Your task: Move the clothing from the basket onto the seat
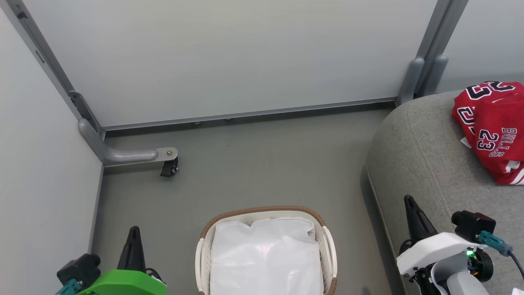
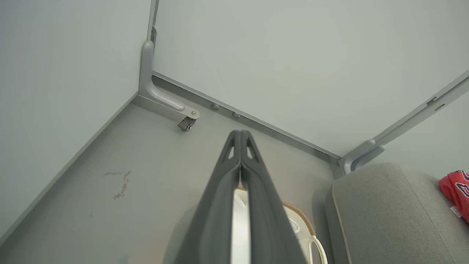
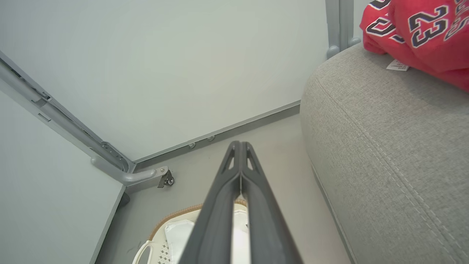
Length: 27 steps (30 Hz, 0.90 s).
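Observation:
The red clothing (image 1: pixel 493 129) with "23" numerals lies bunched on the grey seat (image 1: pixel 417 155) at the far right, also seen as clothing (image 3: pixel 421 33) on the seat (image 3: pixel 384 146) and as a red edge of clothing (image 2: pixel 456 190) on the seat (image 2: pixel 388 212). The white basket (image 1: pixel 329 250) with a brown rim stands on the floor at bottom centre, holding only its white liner (image 1: pixel 266 258). My left gripper (image 1: pixel 134 231) is shut and empty, left of the basket. My right gripper (image 1: pixel 408 200) is shut and empty over the seat's front edge.
Pale partition walls close off the back and left. A grey metal foot with a small caster (image 1: pixel 168 168) juts onto the grey floor at back left. Another grey post (image 1: pixel 413 82) stands behind the seat's corner. Open floor (image 1: pixel 266 164) lies between basket and wall.

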### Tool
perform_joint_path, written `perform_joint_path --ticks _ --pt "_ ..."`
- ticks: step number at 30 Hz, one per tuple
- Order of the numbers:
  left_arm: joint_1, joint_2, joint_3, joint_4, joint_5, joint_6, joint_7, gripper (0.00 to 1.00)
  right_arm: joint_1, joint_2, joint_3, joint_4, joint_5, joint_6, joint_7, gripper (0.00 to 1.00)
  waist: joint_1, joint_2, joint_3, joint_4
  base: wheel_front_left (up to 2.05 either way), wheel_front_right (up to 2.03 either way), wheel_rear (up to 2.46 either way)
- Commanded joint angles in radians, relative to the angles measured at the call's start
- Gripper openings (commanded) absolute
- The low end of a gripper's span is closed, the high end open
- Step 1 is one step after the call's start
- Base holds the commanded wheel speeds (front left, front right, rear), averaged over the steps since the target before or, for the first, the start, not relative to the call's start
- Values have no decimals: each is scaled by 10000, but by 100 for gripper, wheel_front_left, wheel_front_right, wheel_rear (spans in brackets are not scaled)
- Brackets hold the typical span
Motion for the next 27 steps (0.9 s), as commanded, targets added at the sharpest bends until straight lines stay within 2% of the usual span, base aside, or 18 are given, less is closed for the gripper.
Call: perform_joint_path --ticks 1,27 --pt "-259 20 78 -207 -383 -70 82 0 -75 -51 -65 -223 413 -2 85 0 0 0 -1 -2 0 0 0" --pt "-548 32 587 -536 -3757 -162 1069 0 5 -84 -417 -660 4239 -5 1064 0 0 0 -33 -57 0 0 0"
